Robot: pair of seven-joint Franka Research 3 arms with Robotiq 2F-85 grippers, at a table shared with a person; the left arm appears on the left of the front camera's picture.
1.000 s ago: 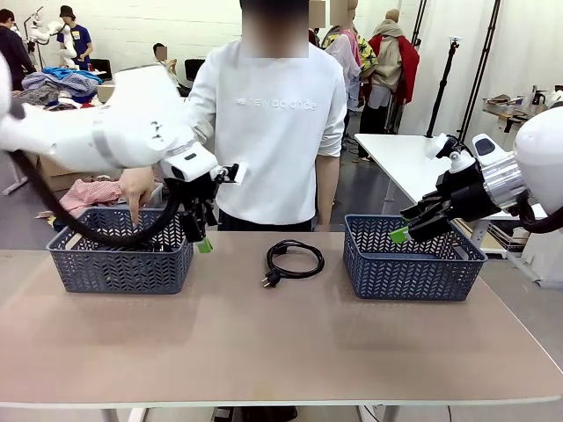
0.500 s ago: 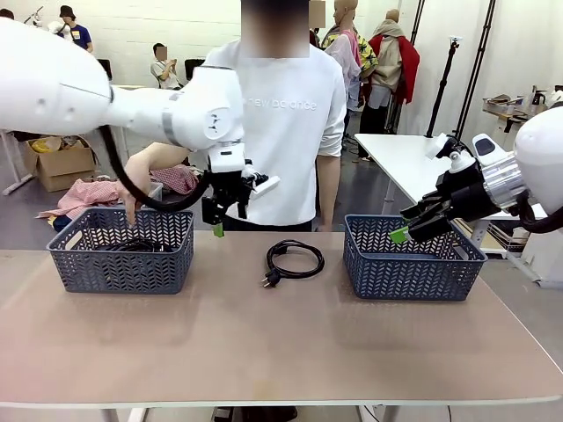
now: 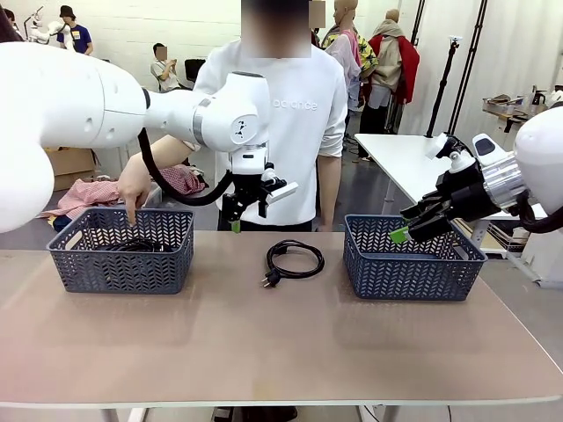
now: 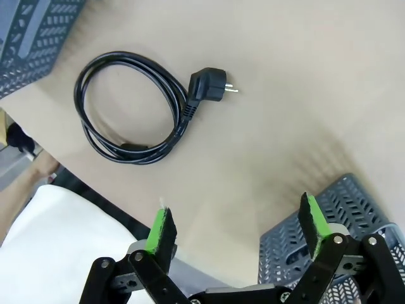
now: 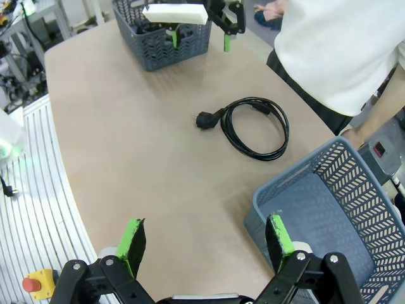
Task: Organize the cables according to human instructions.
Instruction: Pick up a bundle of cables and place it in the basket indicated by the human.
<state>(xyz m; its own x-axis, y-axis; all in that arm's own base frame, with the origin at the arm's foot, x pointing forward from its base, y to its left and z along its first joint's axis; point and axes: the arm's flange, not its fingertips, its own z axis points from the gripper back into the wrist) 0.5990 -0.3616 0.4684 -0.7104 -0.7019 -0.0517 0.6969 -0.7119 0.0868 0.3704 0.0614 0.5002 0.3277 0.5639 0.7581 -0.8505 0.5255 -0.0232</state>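
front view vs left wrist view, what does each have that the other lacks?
Front alone: the person's hand pointing into the left grey plastic basket, the right end effector open above the right grey plastic basket.
Left wrist alone: the plug's two metal pins, seen close.
Both: the coiled black power cable lying on the tan table, and the open left end effector.

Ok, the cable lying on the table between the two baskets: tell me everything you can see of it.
The cable is a thin black power cord wound into a flat, roughly round loop of a few turns. One chunky black angled plug with two metal pins sticks out of the coil toward the robot's side. It lies on the bare tan tabletop, between the two baskets, apart from both. Nothing touches it: the open left gripper hangs above the table beside it.
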